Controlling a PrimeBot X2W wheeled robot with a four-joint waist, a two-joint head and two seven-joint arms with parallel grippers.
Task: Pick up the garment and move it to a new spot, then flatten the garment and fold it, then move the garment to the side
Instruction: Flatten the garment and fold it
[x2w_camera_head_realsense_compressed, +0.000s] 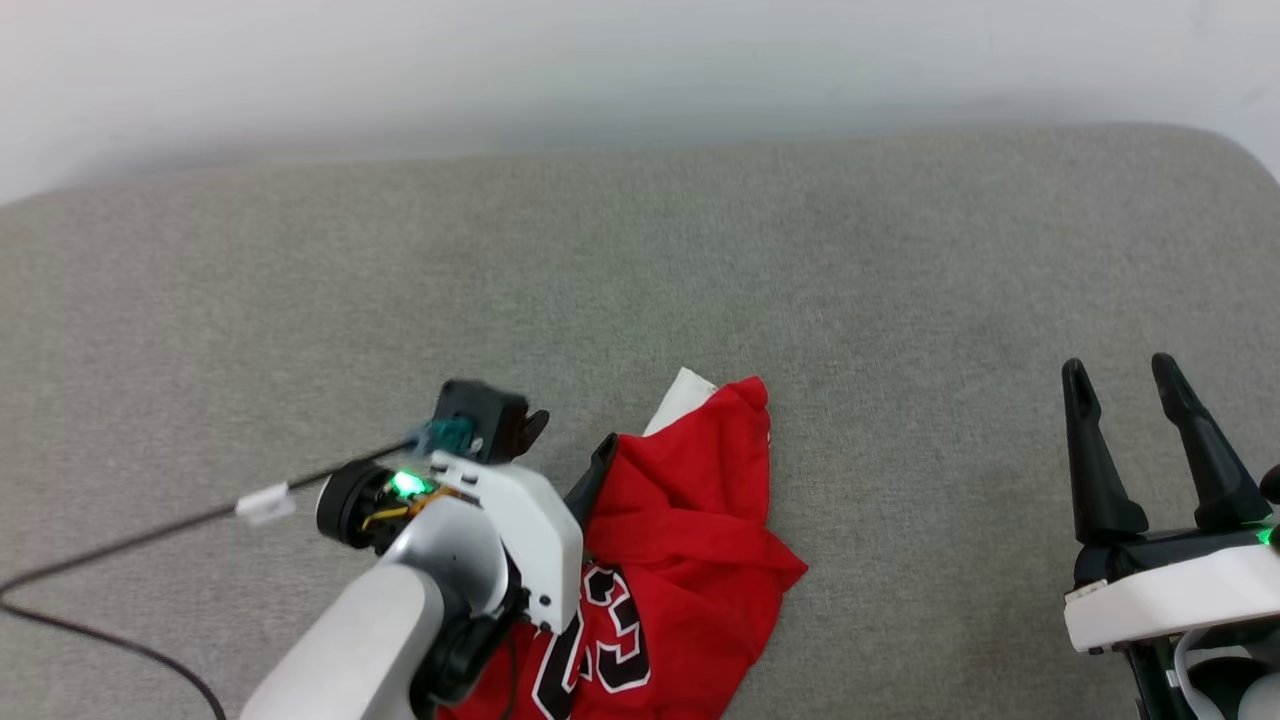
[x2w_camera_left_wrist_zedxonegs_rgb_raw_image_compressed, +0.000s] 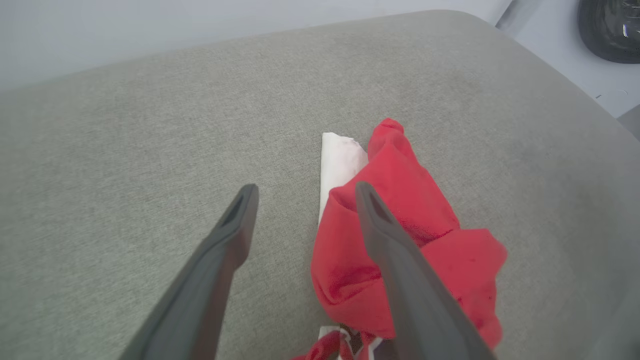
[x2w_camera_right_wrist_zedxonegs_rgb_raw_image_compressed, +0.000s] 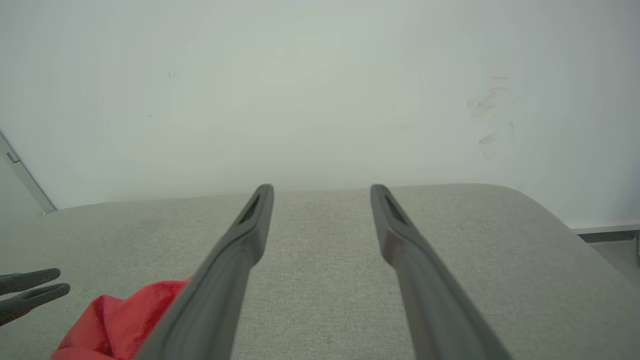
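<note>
We read one print, a black, white-outlined "23", partly hidden, on the single red garment (x2w_camera_head_realsense_compressed: 690, 540). It lies crumpled on the near side of the grey fabric-covered cushion (x2w_camera_head_realsense_compressed: 900, 250), with one white sleeve (x2w_camera_head_realsense_compressed: 685, 395) poking out at its far end. We count two grippers. The left gripper (x2w_camera_left_wrist_zedxonegs_rgb_raw_image_compressed: 306, 194) is at the garment's left edge, its two fingers (x2w_camera_left_wrist_zedxonegs_rgb_raw_image_compressed: 215, 270) spread wide with nothing between them. The right gripper (x2w_camera_head_realsense_compressed: 1118, 372) is well apart, fingers wide and empty.

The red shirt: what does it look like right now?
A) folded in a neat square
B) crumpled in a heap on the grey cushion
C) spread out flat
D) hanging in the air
B: the garment lies bunched and rumpled on the grey cushion, with the left gripper open beside it.
</note>
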